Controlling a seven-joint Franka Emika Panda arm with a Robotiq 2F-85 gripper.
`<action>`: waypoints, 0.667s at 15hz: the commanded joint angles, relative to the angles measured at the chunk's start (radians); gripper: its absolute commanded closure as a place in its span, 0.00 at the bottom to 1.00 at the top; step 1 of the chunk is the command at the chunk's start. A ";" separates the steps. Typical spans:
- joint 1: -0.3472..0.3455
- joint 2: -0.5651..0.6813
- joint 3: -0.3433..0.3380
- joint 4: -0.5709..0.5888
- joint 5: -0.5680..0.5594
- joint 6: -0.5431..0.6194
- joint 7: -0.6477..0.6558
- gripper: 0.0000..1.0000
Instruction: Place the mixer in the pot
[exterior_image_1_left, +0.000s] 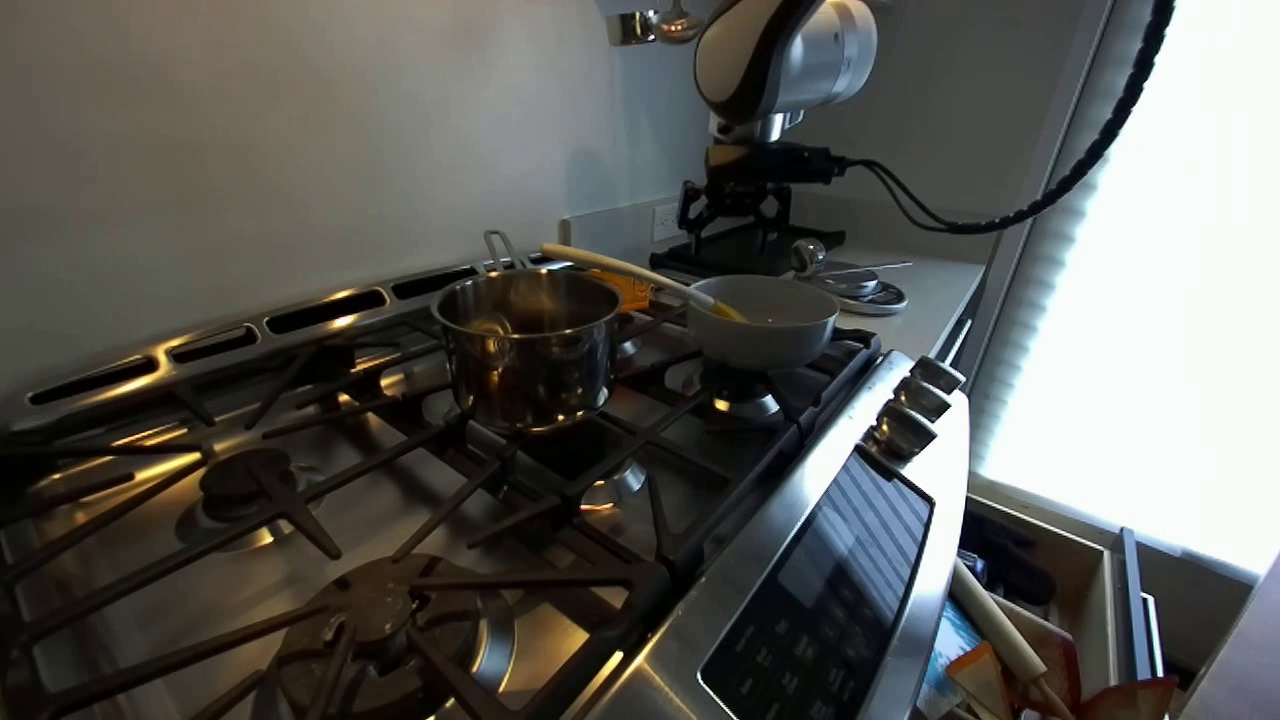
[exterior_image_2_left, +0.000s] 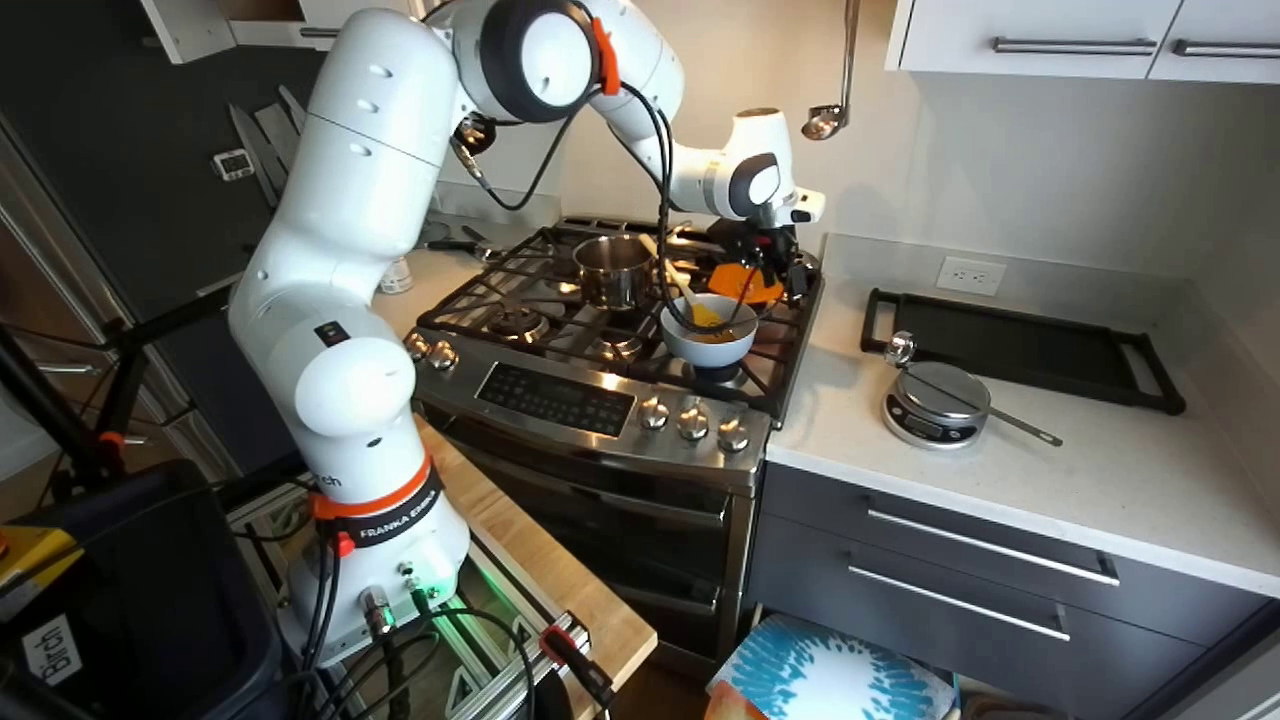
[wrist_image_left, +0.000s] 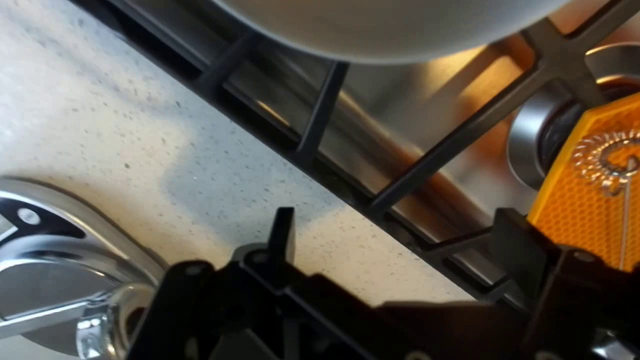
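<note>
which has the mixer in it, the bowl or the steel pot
Neither: the mixer rests its wire head on the orange mat, not in the pale bowl or the shiny steel pot.

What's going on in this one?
A Franka arm reaches over a stove, holding nothing: its gripper hangs open near the counter. The mixer is not yet in the steel pot; its wire head rests on the orange mat, and a spatula rests in the white bowl, handle leaning out over the rim. Pot and bowl stand side by side on the stove.
</note>
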 joint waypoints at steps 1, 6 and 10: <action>0.010 0.180 0.009 0.237 0.046 0.005 -0.116 0.00; 0.037 0.187 -0.009 0.259 0.070 0.001 -0.123 0.00; 0.053 0.190 -0.005 0.267 0.065 0.000 -0.132 0.00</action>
